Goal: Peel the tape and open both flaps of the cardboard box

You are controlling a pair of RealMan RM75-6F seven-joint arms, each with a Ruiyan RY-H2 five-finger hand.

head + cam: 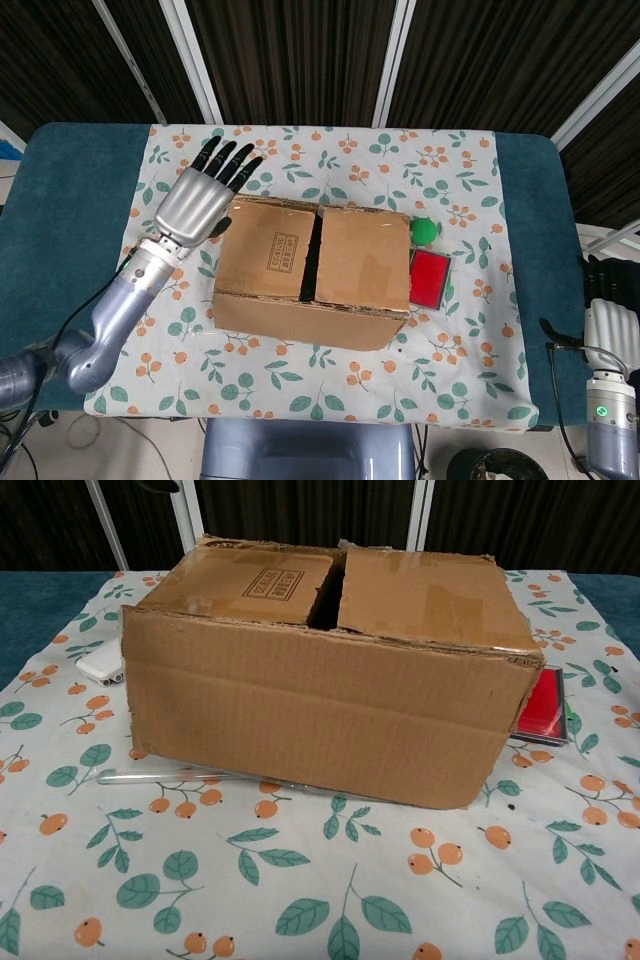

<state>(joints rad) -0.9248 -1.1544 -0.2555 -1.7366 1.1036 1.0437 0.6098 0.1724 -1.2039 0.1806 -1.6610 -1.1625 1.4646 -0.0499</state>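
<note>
We see the cardboard box (312,272) standing near the middle of the counter (70,220), on a white cloth (455,190) printed with leaves and orange fruit. Its two top flaps lie folded down, with a dark gap (311,258) running between them. The left flap carries a printed rectangular stamp (273,582); we cannot read its characters. What the box holds is hidden from both views. Clear tape residue (447,601) glints on the right flap in the chest view.

Just beside the box on its right we note a green ball (424,231) and, below it, a flat red item (430,279). A thin clear strip (190,775) lies on the cloth along the box's front lower edge, and a small white object (100,670) sits at its left side.

The left hand (195,203) hovers beside the box's far left corner, its dark fingers (228,160) spread and holding nothing. The right hand (608,318) appears at the frame's lower right, well apart from the box; its fingers lie open.
</note>
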